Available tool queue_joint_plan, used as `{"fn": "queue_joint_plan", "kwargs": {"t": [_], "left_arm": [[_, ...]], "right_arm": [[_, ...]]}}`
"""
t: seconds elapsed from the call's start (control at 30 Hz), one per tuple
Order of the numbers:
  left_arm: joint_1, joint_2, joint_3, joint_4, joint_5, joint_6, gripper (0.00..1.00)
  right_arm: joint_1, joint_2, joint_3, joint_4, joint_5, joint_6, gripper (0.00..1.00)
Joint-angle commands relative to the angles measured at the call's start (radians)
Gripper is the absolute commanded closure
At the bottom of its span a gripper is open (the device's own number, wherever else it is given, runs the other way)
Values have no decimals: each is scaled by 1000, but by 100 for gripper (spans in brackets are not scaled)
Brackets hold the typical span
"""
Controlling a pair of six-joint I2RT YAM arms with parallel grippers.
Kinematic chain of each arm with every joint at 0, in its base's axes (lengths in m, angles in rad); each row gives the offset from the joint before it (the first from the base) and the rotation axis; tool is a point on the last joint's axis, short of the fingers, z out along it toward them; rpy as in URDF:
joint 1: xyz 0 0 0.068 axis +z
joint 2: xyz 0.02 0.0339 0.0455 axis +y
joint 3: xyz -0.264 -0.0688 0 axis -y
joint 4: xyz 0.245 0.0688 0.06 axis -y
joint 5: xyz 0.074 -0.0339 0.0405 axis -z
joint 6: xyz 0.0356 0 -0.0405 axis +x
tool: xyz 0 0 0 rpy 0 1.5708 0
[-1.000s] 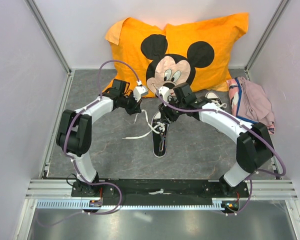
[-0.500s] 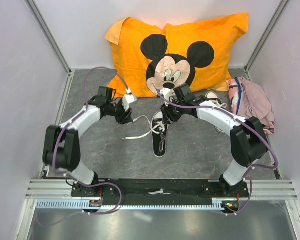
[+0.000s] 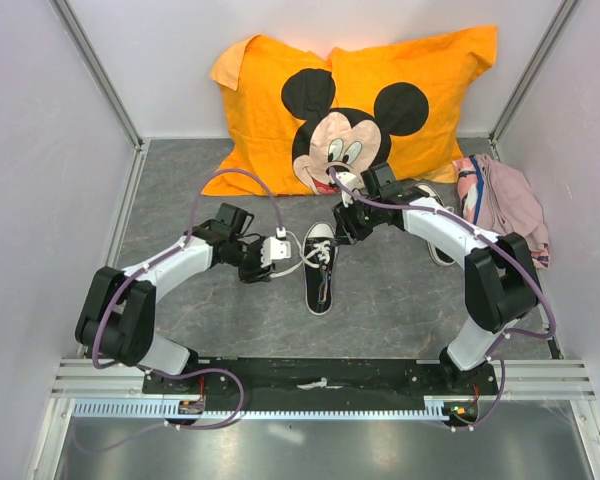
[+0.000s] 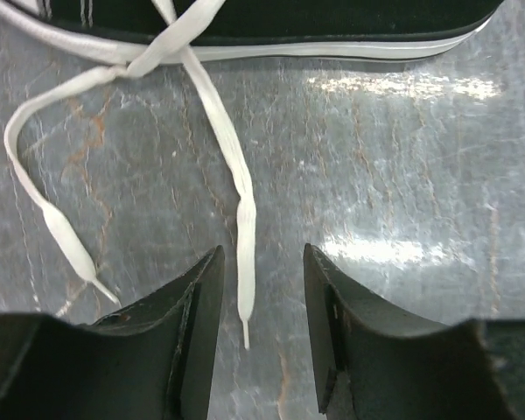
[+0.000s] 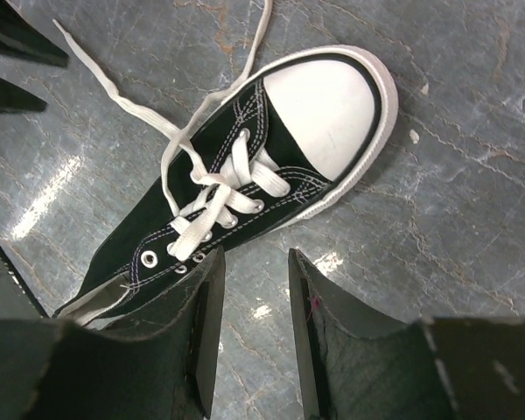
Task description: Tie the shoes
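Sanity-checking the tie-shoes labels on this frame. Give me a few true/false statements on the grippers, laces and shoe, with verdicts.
1. The left gripper has its jaws open, with a lace end lying on the table between them. True.
2. The right gripper is shut on a lace. False: its jaws are open and empty, above the shoe.
3. A bow is tied on the shoe. False: the laces are loose, with their ends trailing on the table.
4. The shoe's toe cap points toward the orange pillow. True.
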Motion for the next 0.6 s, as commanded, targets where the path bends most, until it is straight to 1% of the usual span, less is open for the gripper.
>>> {"fn": "queue_joint_plan", "kwargs": {"t": [0.0,0.17,0.27,0.37,0.4,0.5,0.57], "left_arm": [[-62,58,-4,105,-86,56,52],[-104,133,33,116,-142,63,54],[-124,159,36,119,-157,79,57],[-145,165,26,118,-163,97,67],[-150,164,25,119,-160,99,76],[-162,159,22,121,-153,91,86],[-167,164,23,121,-156,82,90]], "right_arm": [[-25,-20,10,1,-43,31,57],[-31,-26,-1,3,-37,27,57],[-32,-25,-1,3,-38,27,57],[-32,-17,1,5,-48,31,57],[-34,-14,1,5,-51,31,56],[-32,0,10,6,-64,37,56],[-32,12,16,9,-69,40,55]]}}
